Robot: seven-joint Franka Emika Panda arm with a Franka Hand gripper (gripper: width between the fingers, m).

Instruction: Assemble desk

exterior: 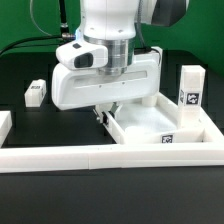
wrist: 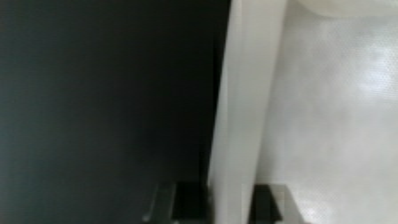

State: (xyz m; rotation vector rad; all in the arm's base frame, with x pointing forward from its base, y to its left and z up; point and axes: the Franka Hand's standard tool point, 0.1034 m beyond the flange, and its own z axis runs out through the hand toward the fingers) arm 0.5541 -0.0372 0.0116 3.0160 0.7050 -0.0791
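Claw (wrist: pixel 222 201) on tagged tabletop (exterior: pixel 195 133) rim

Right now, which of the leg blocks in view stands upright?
The leg block at the exterior view's right, in the tabletop's corner, stands on end; the leg block at that view's left lies flat.

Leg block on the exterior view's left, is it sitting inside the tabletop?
No, the leg block lies on the black table, well apart from the tabletop.
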